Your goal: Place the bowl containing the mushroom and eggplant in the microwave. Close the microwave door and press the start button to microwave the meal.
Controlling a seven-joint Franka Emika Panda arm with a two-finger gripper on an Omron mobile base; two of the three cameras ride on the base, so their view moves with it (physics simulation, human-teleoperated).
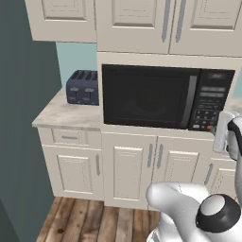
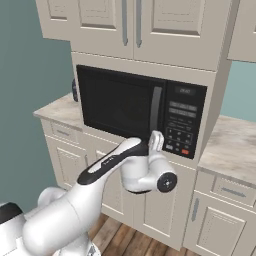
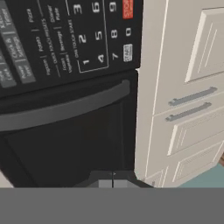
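Microwave [image 3: 65,131] keypad [image 3: 78,35] shows digits 0-9; other labels partly readable.

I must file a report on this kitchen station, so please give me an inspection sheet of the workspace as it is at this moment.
Surface: pale marbled counter, nothing loose seen on it.
Job's things: microwave in the cabinet niche; microwave door shut; keypad on its right with a red button. Bowl, mushroom and eggplant: nothing seen.
Clutter: dark blue-grey toaster left of the microwave.
Grippers: gripper shut, empty, raised just before the keypad's lower edge; contact cannot be told.
Cables: nothing seen.
Surroundings: cream cabinets above and below, teal wall, wooden floor.
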